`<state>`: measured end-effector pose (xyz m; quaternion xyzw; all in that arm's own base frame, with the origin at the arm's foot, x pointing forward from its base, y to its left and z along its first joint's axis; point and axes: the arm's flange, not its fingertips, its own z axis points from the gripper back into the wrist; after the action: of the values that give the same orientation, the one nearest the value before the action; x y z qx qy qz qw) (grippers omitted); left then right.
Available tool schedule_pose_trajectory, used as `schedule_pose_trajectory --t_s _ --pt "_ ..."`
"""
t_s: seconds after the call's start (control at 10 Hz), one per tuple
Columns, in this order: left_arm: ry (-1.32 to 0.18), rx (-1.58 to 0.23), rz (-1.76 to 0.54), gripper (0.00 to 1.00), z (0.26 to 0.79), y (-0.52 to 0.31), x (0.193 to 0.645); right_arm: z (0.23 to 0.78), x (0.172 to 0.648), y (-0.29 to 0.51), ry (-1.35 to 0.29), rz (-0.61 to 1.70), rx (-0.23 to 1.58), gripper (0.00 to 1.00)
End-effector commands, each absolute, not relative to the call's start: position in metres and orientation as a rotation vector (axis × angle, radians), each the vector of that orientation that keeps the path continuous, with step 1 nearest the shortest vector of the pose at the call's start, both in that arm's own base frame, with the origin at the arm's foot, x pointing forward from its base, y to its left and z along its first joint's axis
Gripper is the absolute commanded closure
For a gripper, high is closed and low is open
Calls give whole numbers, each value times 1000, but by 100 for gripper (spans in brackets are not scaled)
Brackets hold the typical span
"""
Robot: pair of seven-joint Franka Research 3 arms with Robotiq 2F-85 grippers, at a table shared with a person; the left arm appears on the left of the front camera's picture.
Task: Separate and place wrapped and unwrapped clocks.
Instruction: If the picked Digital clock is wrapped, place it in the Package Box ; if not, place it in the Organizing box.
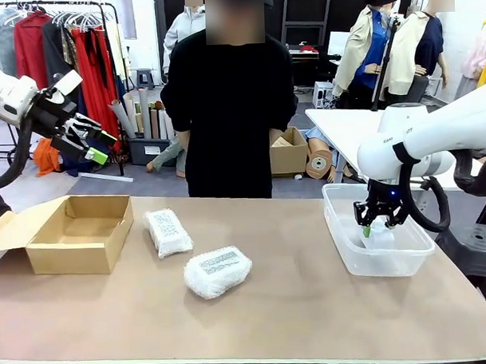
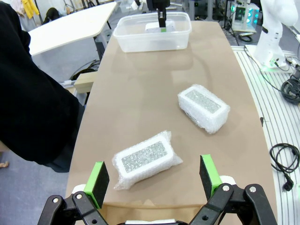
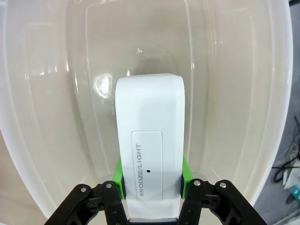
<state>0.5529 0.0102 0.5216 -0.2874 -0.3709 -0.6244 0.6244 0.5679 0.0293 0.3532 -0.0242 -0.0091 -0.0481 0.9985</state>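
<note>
The right end effector [image 1: 378, 223] is closed tight on the bare clock [image 3: 150, 131]. The clock's long side runs across the way the fingers point and is about level, down in the clear tub [image 1: 340, 226]. I cannot tell if the clock touches the bottom of the tub.

The left end effector [image 1: 100, 145] is wide open and holds nothing. It hangs high in the air. One wrapped clock [image 2: 146, 159] lies on the counter [image 1: 311, 307] right below and in front of it, between its two green pads [image 2: 100, 183] in its own camera. The long side of this clock lies across, almost from pad to pad, a bit slanted. I think the end effector must turn to pinch the short side. The other wrapped clock [image 2: 204, 107] lies farther out. The left arm is nearer to both. The cardboard box [image 1: 78, 256] sits open, close below the left end effector.
</note>
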Motion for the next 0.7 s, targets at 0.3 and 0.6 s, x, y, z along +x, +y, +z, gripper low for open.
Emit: schedule_pose_trajectory --t_s 0.3,0.6 --pt "-850 -656 -1436 0 523 11 551 348 563 37 -32 -122 -31 100" --pt "-850 -656 -1436 0 523 11 551 347 563 38 -17 -125 -28 81"
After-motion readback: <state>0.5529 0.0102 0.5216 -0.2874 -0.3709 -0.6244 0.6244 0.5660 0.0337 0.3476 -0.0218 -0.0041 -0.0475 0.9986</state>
